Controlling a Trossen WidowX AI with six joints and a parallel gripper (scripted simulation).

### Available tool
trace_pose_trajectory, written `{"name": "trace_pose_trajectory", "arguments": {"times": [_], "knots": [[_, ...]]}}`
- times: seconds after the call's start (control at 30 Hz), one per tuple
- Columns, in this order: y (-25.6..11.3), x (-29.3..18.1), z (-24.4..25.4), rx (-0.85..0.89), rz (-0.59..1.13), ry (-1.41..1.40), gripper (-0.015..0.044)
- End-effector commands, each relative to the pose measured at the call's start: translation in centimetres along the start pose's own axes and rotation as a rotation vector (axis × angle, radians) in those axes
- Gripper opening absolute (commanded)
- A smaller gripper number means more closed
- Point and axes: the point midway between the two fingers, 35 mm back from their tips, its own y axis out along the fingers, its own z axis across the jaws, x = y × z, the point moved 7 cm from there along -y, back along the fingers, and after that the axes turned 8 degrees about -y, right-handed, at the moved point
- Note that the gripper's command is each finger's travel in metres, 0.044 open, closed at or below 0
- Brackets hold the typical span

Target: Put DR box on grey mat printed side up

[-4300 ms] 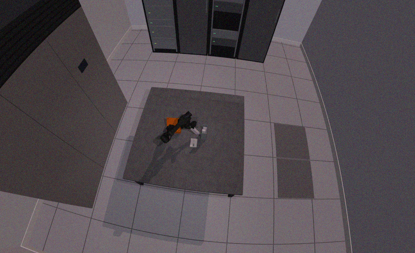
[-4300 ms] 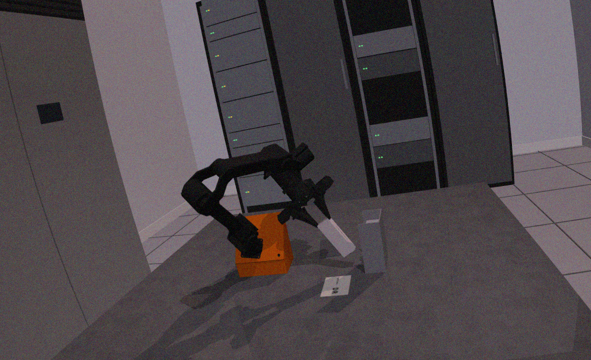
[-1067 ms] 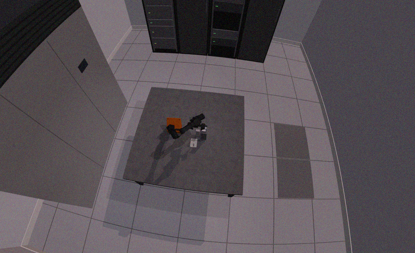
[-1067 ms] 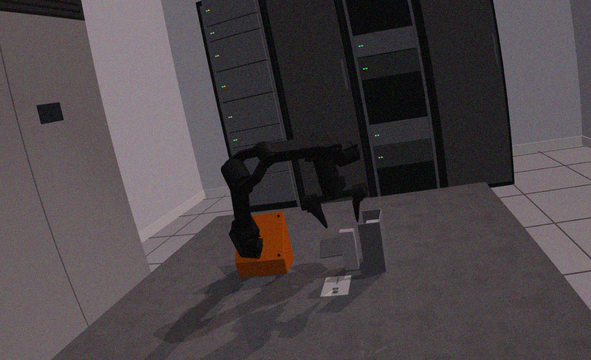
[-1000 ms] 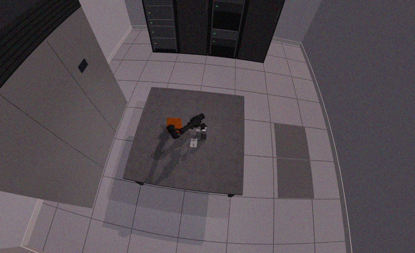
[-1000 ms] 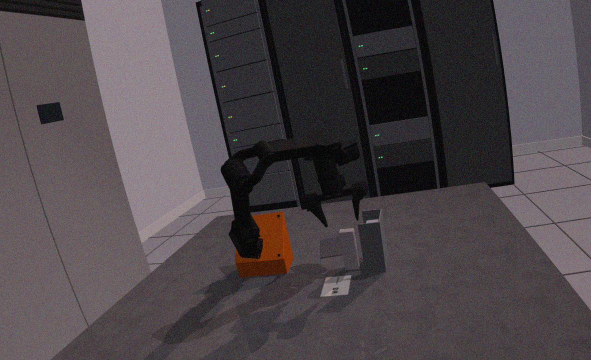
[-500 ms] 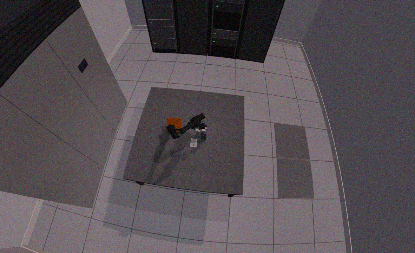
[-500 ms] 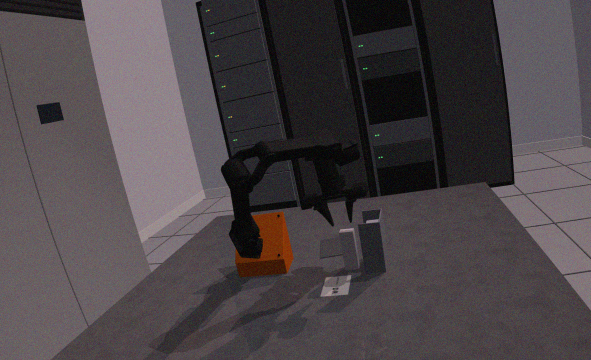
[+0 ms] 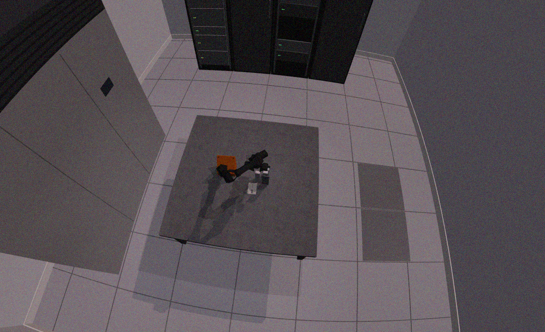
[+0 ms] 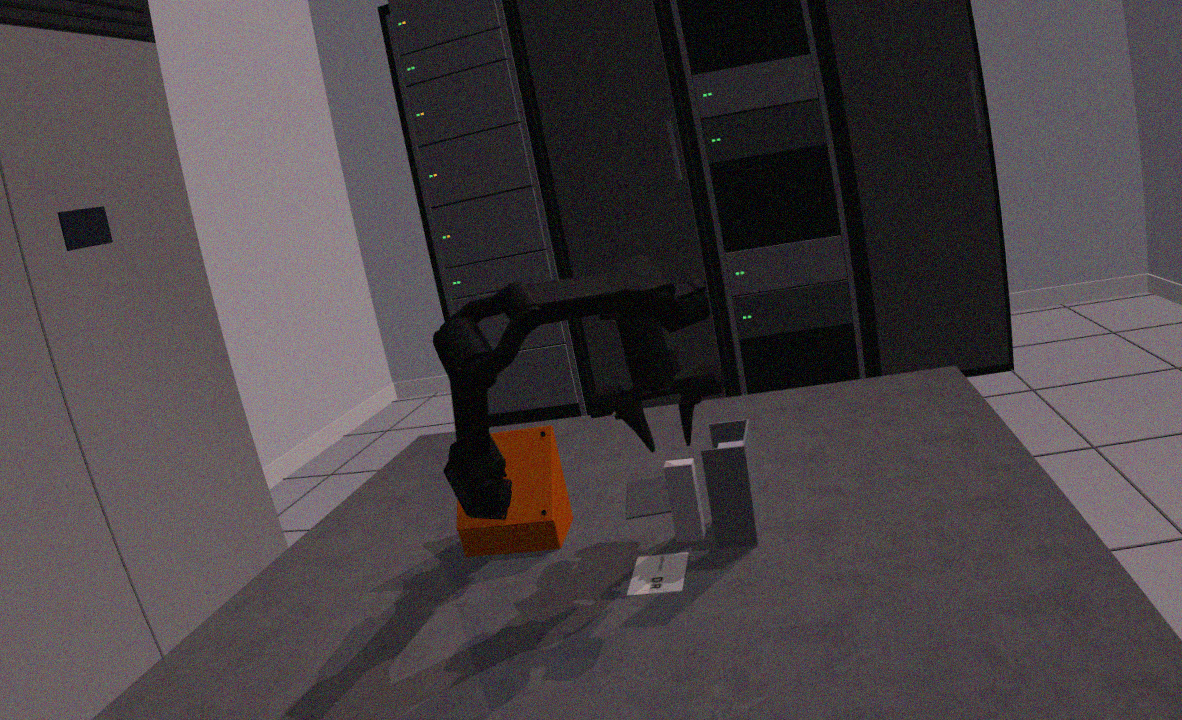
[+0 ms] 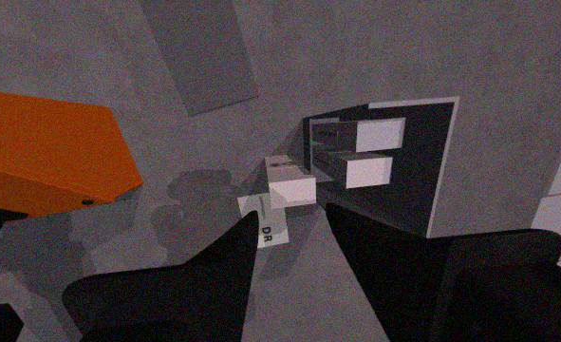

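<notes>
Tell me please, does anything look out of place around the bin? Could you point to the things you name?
Yes. One white box (image 10: 685,501) (image 11: 291,191) stands outside the bin (image 10: 731,497) (image 11: 444,166), beside it. That looks odd, because all three boxes should start in the bin, and only two boxes show inside. It is also not on the grey mat (image 10: 647,498) (image 11: 209,57).

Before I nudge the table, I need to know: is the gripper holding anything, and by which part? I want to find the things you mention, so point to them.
Nothing is held: the gripper (image 10: 670,447) (image 11: 291,212) is open above the standing white box (image 10: 685,501) (image 11: 292,192).

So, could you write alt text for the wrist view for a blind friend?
Two fingers, apart and empty, point toward a white box standing outside a bin, near a flat white card printed DR. Two more boxes stand in the bin; an orange block sits left, a grey mat above.
</notes>
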Motion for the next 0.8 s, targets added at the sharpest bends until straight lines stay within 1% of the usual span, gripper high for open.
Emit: {"name": "trace_pose_trajectory", "arguments": {"times": [0.0, 0.3, 0.77], "knots": [[-0.2, 0.1, -0.7, 0.035, -0.008, 0.006, 0.024], [-0.3, 0.0, -1.4, 0.073, -0.015, 0.008, 0.024], [1.8, 0.1, -1.3, 0.072, -0.014, 0.008, 0.024]]}}
